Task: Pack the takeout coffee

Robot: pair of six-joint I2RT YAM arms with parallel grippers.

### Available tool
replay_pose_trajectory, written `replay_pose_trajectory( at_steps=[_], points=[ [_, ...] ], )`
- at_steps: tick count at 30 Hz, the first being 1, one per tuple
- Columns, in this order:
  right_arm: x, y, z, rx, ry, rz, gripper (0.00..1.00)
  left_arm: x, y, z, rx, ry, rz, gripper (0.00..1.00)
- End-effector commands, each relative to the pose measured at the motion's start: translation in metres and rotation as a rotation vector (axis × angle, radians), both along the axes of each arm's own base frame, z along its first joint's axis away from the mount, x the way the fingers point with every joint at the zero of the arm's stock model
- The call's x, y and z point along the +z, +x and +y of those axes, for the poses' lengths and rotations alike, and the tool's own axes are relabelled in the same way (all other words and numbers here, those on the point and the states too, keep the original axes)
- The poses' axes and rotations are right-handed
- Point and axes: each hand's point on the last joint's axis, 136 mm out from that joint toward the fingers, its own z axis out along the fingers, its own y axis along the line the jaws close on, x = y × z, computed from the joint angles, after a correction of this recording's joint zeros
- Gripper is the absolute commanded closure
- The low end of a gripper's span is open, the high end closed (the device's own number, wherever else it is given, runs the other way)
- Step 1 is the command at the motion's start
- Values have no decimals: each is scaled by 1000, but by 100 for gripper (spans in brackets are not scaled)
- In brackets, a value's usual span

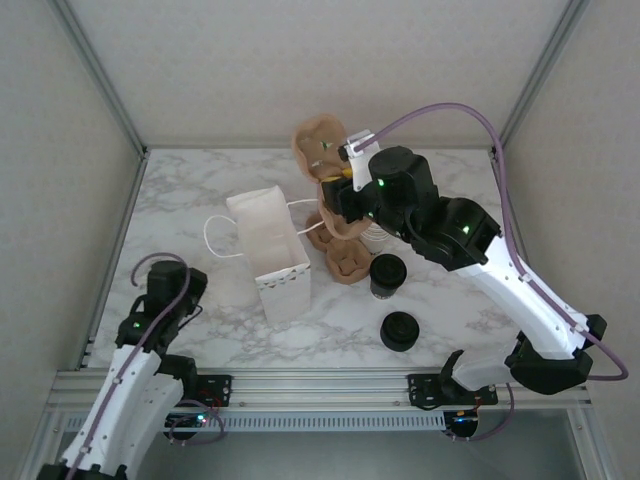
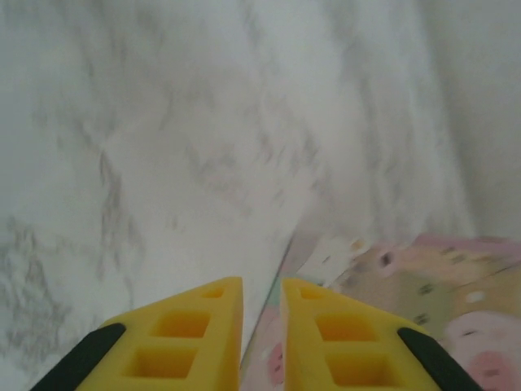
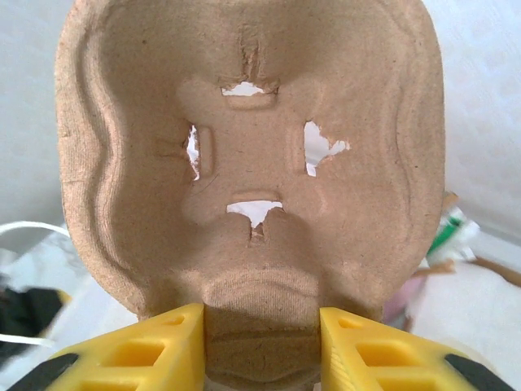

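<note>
Takeout coffee carrier (image 3: 252, 163), brown pulp, four torn slots, clamped in right tool (image 3: 260, 319), left tool (image 2: 262, 287) nearly closed, hold unclear

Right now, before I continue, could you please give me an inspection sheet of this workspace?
Surface: marble table, nothing spilled seen.
Job's things: cup carrier lifted above the table; white paper bag standing open.
Clutter: more carriers, round black lids, printed sheet.
Grippers: right gripper fingers clamp the cup carrier; left gripper fingers nearly together, above the marble.
Cables: purple cable arcs over the right arm.
Surroundings: plain walls, metal frame posts.
</note>
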Motion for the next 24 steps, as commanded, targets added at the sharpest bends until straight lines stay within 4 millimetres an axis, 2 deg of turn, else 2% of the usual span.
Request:
replay_pose_trajectory(
  at_steps=[1,6,12,19,24],
  points=[
    [14,-3,20,34,15,-42,62,-5,6,-28,-50,-59,-23,77],
    [15,-15,50,114,26,-35,62,-31,0,-63,-165,-60,33,71],
    [7,-21,68,150,31,-13,62,-50,-9,-108,-258,-98,0,69],
    [4,-23,72,156,23,-13,62,-49,-12,-153,-370,-102,-23,61],
    [-2,-23,65,144,-9,-25,61,-35,-8,-198,-477,-92,-49,60]
  ],
)
